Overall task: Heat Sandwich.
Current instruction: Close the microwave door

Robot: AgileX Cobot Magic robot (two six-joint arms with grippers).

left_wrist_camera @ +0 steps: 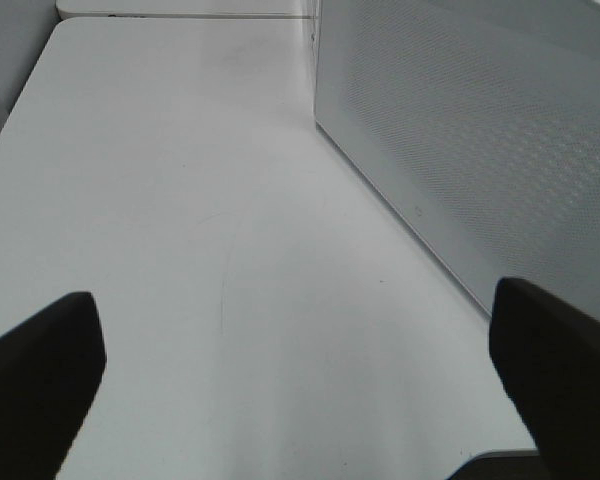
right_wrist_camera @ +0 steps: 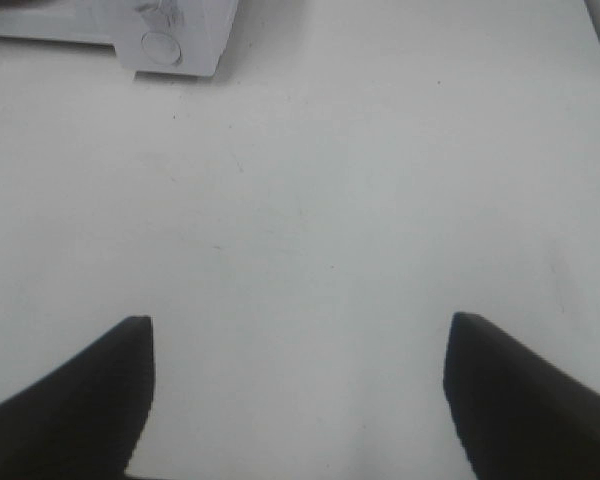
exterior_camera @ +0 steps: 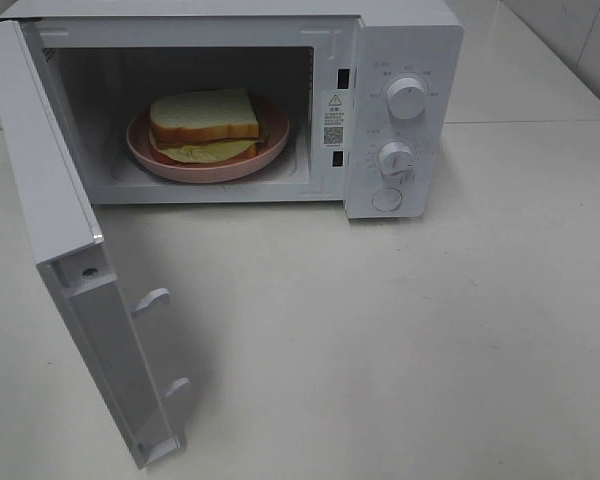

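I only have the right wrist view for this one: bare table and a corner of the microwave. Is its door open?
Observer: Yes. In the exterior high view the microwave door stands wide open, hinged on the left side.
Operator: And the sandwich?
Observer: The sandwich lies on a pink plate inside the microwave.
Operator: Is the left gripper carrying anything?
Observer: No. The left gripper is open and empty above the table, beside a white dotted panel.
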